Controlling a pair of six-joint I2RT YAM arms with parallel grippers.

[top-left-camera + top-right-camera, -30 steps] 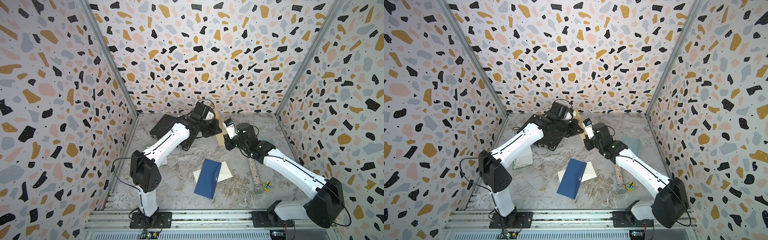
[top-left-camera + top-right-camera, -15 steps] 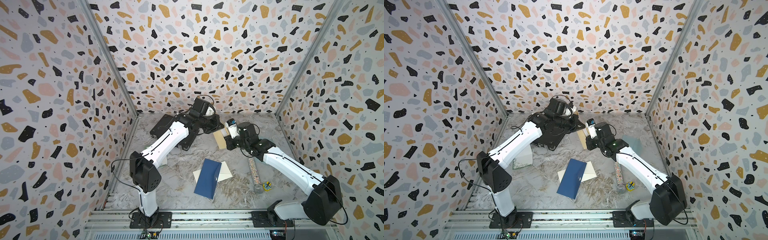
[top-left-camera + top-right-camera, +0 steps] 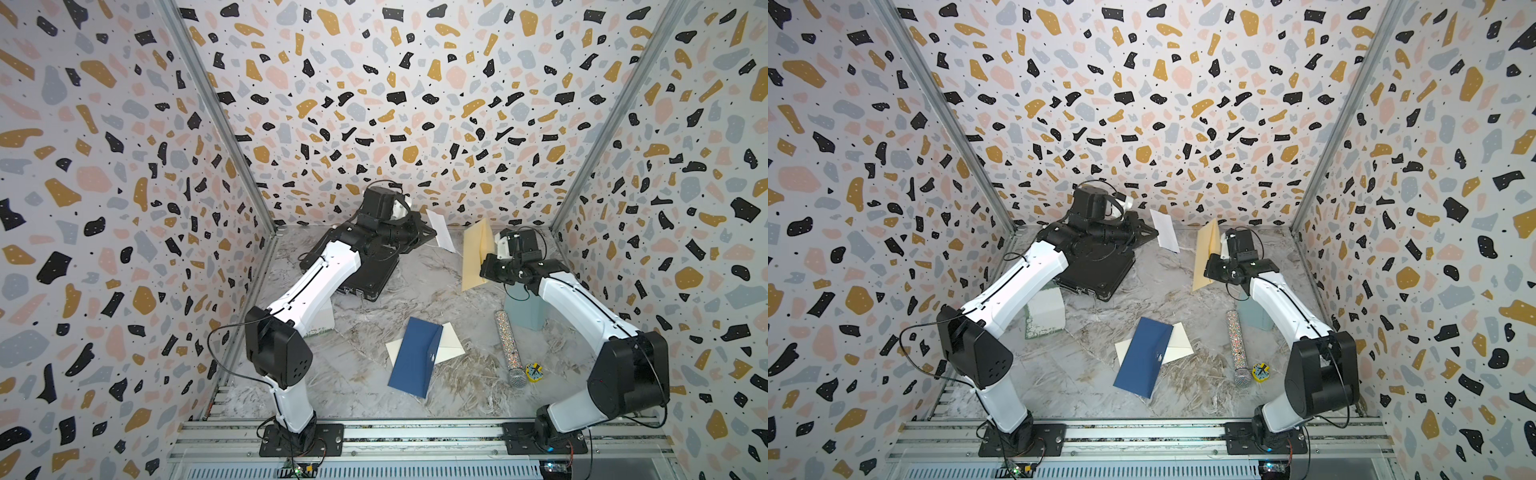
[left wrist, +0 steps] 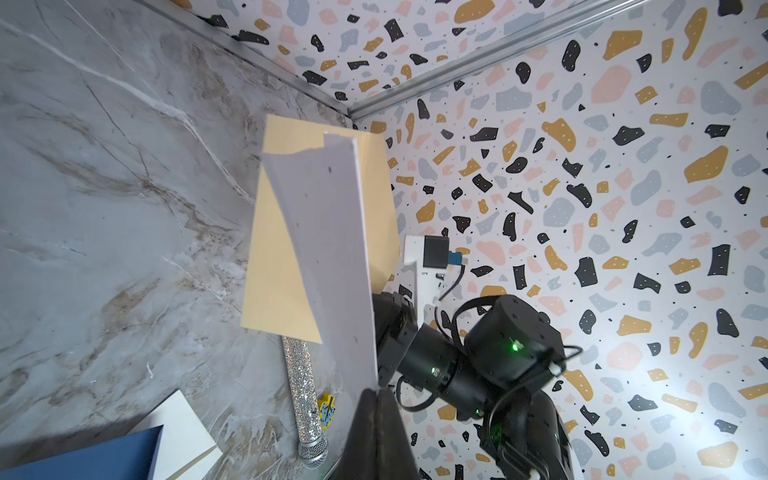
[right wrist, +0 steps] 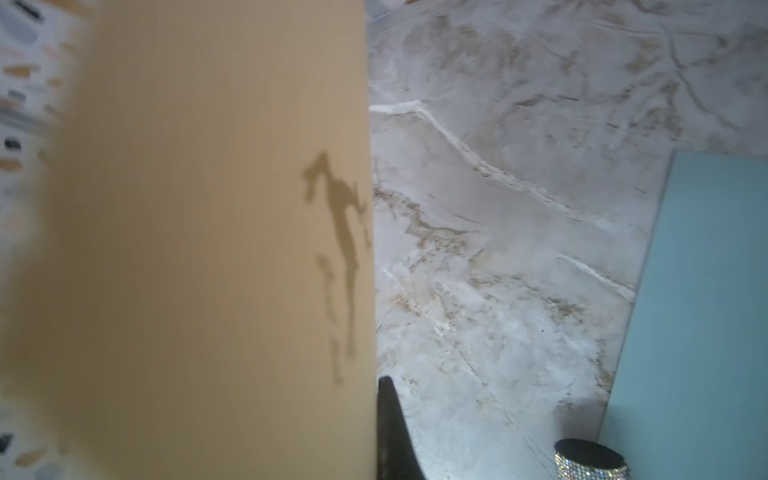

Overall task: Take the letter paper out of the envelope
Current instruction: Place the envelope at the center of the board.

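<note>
The white letter paper point(image 3: 441, 236) point(image 3: 1165, 235) hangs free in the air near the back wall, pinched at one edge by my left gripper point(image 3: 430, 240), which is shut on it. The tan envelope point(image 3: 475, 259) point(image 3: 1206, 257) stands on edge a short gap to its right, with my right gripper point(image 3: 485, 266) shut on its side. In the left wrist view the paper point(image 4: 332, 249) rises from my shut left gripper point(image 4: 377, 390) in front of the envelope point(image 4: 274, 270). In the right wrist view the envelope point(image 5: 208, 249) fills the left half of the picture beside one dark fingertip point(image 5: 388, 399).
A black flat case point(image 3: 365, 270) lies under the left arm. A blue envelope point(image 3: 415, 357) rests on cream cards point(image 3: 451, 347) at the middle front. A glitter microphone point(image 3: 509, 349), a yellow toy point(image 3: 533, 372) and a teal box point(image 3: 525, 311) lie right; a white block point(image 3: 1044, 311) left.
The two grippers were together at the envelope; now they have drawn apart. The white paper is out of the envelope in the left gripper, and the right gripper has carried the envelope rightward.
</note>
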